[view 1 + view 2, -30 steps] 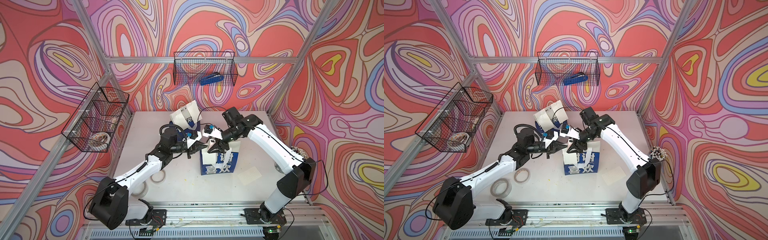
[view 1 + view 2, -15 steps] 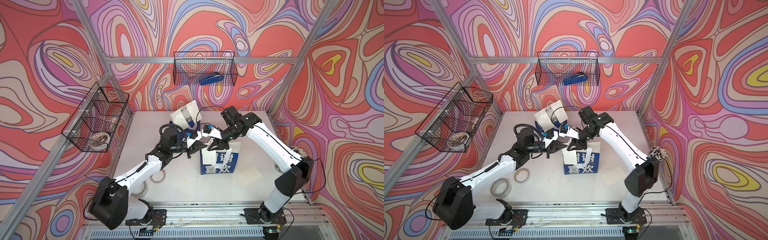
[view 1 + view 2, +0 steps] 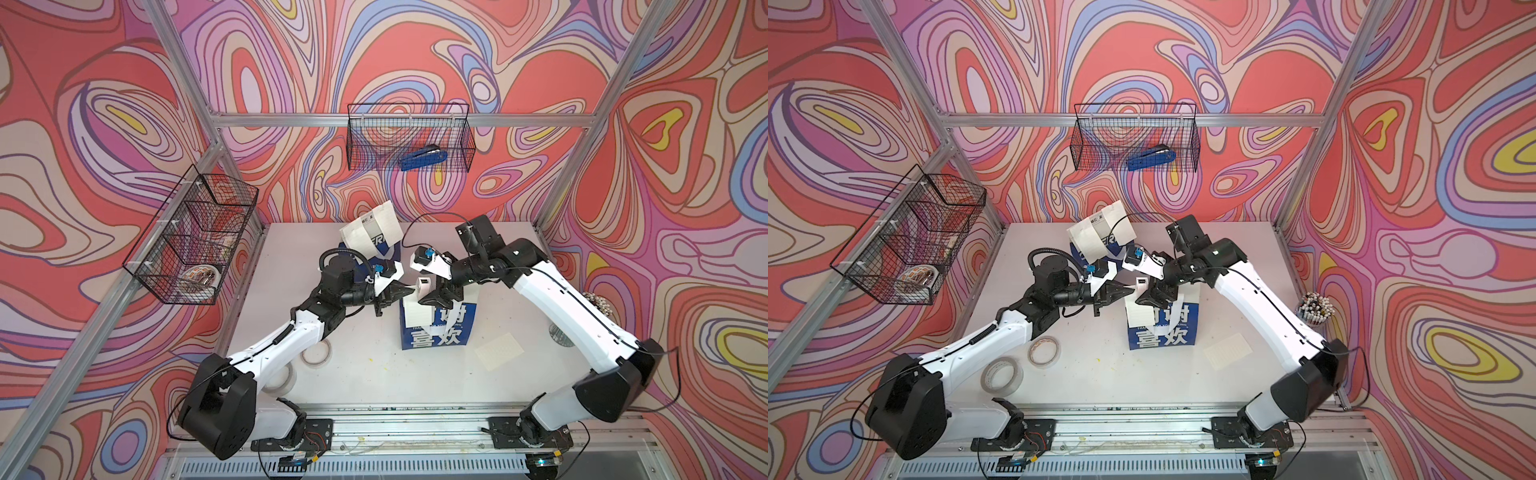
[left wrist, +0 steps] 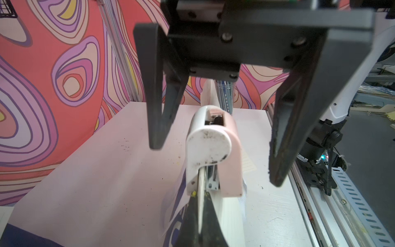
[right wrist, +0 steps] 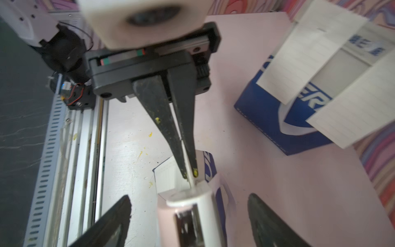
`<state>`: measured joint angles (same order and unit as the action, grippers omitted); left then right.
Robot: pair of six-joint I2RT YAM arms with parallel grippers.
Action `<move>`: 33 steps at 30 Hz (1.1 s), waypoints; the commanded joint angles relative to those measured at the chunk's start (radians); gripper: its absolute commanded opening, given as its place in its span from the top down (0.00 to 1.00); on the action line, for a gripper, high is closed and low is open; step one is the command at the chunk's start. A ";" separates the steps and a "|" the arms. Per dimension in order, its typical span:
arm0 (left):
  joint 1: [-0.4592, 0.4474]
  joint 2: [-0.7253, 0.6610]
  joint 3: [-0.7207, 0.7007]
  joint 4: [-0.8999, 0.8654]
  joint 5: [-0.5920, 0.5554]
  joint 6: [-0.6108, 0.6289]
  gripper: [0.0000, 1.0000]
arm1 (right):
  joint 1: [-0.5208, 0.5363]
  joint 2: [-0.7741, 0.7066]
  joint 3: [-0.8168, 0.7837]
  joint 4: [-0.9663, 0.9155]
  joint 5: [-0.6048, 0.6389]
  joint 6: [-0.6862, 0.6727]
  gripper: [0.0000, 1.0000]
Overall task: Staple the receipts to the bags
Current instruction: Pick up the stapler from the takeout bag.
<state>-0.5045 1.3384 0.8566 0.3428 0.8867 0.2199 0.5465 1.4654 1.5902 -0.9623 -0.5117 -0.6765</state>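
Nearest you, a lined white receipt [image 3: 498, 351] lies flat on the tabletop [image 3: 361, 374]. Behind it, the blue Chinese-character bag [image 3: 440, 338] stands upright. The left gripper [image 5: 190, 175] has its jaws pressed together on the bag's top edge. The right gripper [image 4: 215, 165] has its jaws spread either side of the white stapler [image 4: 208, 147]. Farthest back, the CHEER bag [image 5: 277, 119] carries two lined receipts [image 5: 310, 55].

The left claw [image 3: 1130, 290] pinches the top edge of the Chinese-lettered bag [image 3: 1163, 337]; the right claw [image 3: 1149, 299], seemingly spread, straddles a white stapler [image 3: 1140, 283].
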 commanded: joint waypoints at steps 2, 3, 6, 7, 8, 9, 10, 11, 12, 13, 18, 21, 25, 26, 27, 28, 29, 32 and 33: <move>-0.004 -0.030 0.030 0.065 -0.035 -0.004 1.00 | 0.003 -0.142 -0.125 0.342 0.171 0.398 0.05; -0.004 -0.032 0.029 0.067 -0.041 -0.009 1.00 | 0.003 -0.175 -0.156 0.389 0.170 0.473 0.03; -0.004 -0.037 0.022 0.079 -0.065 -0.026 1.00 | 0.003 -0.246 -0.246 0.518 0.126 0.691 0.06; -0.005 -0.039 0.019 0.085 -0.074 -0.031 1.00 | 0.004 -0.261 -0.269 0.545 0.127 0.783 0.11; -0.004 -0.039 0.018 0.085 -0.083 -0.034 1.00 | 0.005 -0.268 -0.279 0.543 0.148 0.859 0.16; -0.004 -0.039 0.018 0.086 -0.092 -0.040 1.00 | 0.017 -0.274 -0.281 0.526 0.197 0.913 0.17; -0.004 -0.041 0.019 0.082 -0.103 -0.046 1.00 | 0.046 -0.283 -0.284 0.498 0.290 0.958 0.18; -0.005 -0.042 0.022 0.078 -0.113 -0.047 1.00 | 0.096 -0.292 -0.287 0.473 0.399 0.983 0.19; -0.004 -0.042 0.023 0.075 -0.122 -0.050 1.00 | 0.143 -0.298 -0.289 0.454 0.503 1.004 0.20; -0.004 -0.045 0.025 0.069 -0.131 -0.054 1.00 | 0.194 -0.296 -0.286 0.432 0.595 1.019 0.21; -0.004 -0.042 0.028 0.067 -0.141 -0.072 1.00 | 0.366 -0.252 -0.258 0.358 0.860 1.023 0.21; -0.005 -0.044 0.030 0.067 -0.138 -0.079 1.00 | 0.399 -0.223 -0.244 0.344 0.954 1.044 0.25; -0.003 -0.050 0.029 0.060 -0.137 -0.079 1.00 | 0.404 -0.185 -0.227 0.317 1.009 1.083 0.32; -0.004 -0.050 0.029 0.058 -0.138 -0.079 1.00 | 0.405 -0.174 -0.222 0.312 1.018 1.088 0.33; -0.003 -0.051 0.029 0.055 -0.136 -0.079 1.00 | 0.403 -0.166 -0.219 0.308 1.026 1.100 0.34; -0.004 -0.051 0.029 0.050 -0.135 -0.076 1.00 | 0.405 -0.158 -0.216 0.315 1.019 1.097 0.35; -0.005 -0.051 0.030 0.049 -0.134 -0.077 1.00 | 0.405 -0.153 -0.213 0.322 1.020 1.101 0.35; -0.003 -0.049 0.032 0.046 -0.132 -0.075 1.00 | 0.406 -0.139 -0.204 0.355 0.997 1.102 0.36; -0.005 -0.049 0.033 0.044 -0.134 -0.074 1.00 | 0.407 -0.133 -0.199 0.357 0.990 1.103 0.36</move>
<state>-0.5045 1.3228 0.8566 0.3397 0.7506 0.1486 0.9451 1.3201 1.3499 -0.6231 0.4583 0.4057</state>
